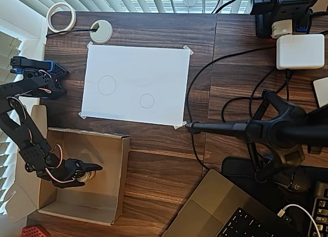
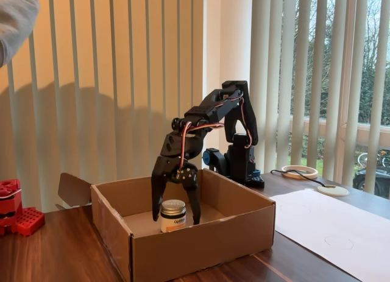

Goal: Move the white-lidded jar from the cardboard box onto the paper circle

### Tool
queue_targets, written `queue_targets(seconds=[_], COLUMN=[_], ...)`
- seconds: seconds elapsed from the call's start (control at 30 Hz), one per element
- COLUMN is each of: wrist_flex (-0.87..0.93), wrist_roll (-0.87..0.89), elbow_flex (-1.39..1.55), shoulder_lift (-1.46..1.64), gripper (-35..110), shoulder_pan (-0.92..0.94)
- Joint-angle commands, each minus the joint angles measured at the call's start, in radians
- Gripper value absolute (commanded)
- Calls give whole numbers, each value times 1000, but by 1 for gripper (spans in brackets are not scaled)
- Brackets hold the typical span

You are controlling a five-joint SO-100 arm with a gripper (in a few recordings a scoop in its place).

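**Jar in box, claw around it**

The jar point(image 2: 173, 215) is seen upright on the floor of the box point(image 2: 201, 245) in the fixed view, white lid on top, label facing the camera. In the overhead view the jar point(image 1: 86, 178) is mostly hidden under the gripper point(image 1: 92, 171), in the left-middle part of the box point(image 1: 115, 175).

The gripper point(image 2: 175, 203) is lowered into the box from above, with one finger seen to the left of the jar and one to the right. The jaws are held apart and straddle the jar, fingertips below the lid; whether the fingers touch its sides cannot be told. The jar is not lifted.

The box is placed at the lower left of the overhead view, flaps folded outward on the left side. The arm base point(image 1: 38, 76) is located above the box in that view, near the table's left edge.

A white sheet point(image 1: 136, 86) is taped to the table beside the box's upper right. Two pencil circles are drawn on it: the smaller circle point(image 1: 147, 101) toward the lower right, the larger circle point(image 1: 106, 85) toward the left. Both are unoccupied. The sheet point(image 2: 341, 227) is seen right of the box in the fixed view, where the smaller circle point(image 2: 339, 240) is faintly made out.
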Motion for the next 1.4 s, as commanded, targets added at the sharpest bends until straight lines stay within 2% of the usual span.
queue_targets(seconds=[0.0, 0.4, 1.37], wrist_flex=[11, 9, 3], wrist_roll=[3, -52, -57], elbow_flex=[-8, -28, -34], shoulder_lift=[132, 101, 20], gripper=[42, 41, 40], shoulder_pan=[18, 57, 35])
